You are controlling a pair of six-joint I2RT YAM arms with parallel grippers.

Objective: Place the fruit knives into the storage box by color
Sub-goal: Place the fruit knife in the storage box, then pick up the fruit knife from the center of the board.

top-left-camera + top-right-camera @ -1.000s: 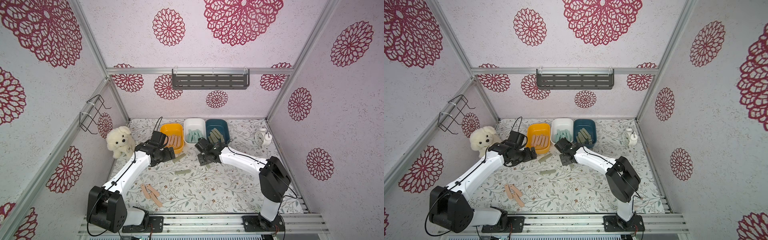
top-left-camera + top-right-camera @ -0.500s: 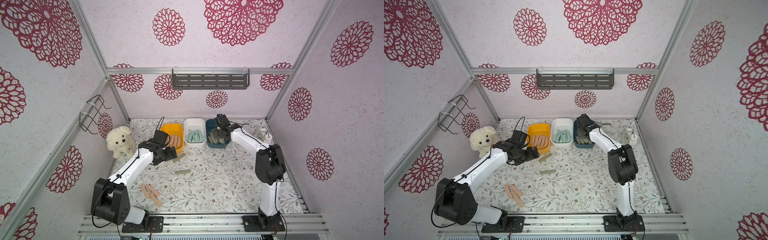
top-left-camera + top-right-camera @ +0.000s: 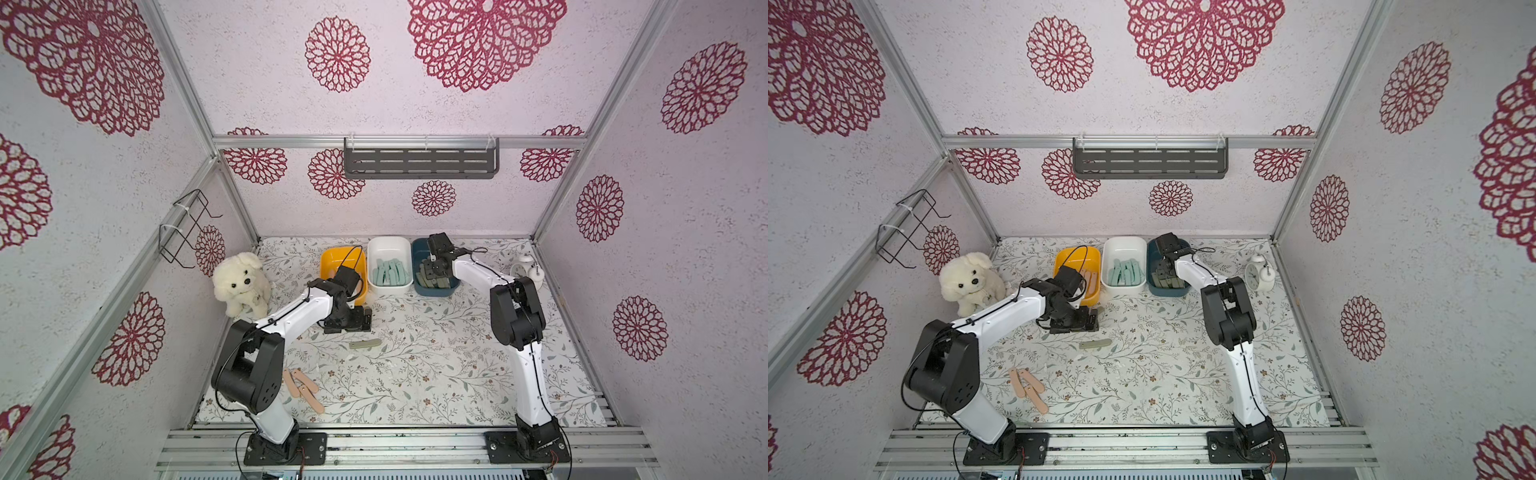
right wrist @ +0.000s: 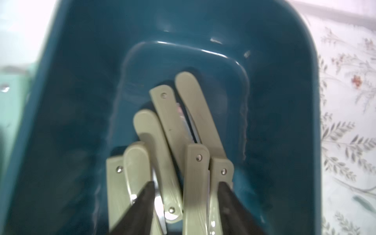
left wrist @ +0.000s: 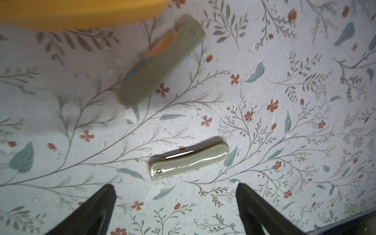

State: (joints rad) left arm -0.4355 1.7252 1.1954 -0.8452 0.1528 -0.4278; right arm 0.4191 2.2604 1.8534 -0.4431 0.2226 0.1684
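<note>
Right pincer [image 4: 187,184] has swung from mid-table to the far blue bin [image 4: 81,101]. Its jaws are half parted and grip nothing above the sage pile [image 4: 162,114] inside. Left pincer [image 5: 174,185] hangs wide open and empty over a sage knife [image 5: 189,160] on the table [image 3: 415,374], with another knife [image 5: 160,61] beside the yellow bin [image 5: 81,12]. Three peach knives [image 3: 303,388] lie near left.

Folded sage-green fruit knives [image 4: 168,122] are lying piled lengthwise in the blue storage box [image 4: 81,101]. Mint-teal fruit knives [image 3: 389,272] are filling the white storage box [image 3: 388,245], and peach-pink fruit knives [image 3: 1090,277] are sitting in the yellow storage box [image 3: 332,255]. On the floral tabletop [image 3: 436,374], one loose sage-green knife [image 5: 189,160] is lying flat in the open. A second sage-green knife [image 5: 160,61] is resting just beside the yellow box. Three loose peach-pink knives [image 3: 303,388] are clustering near the front left edge.
</note>
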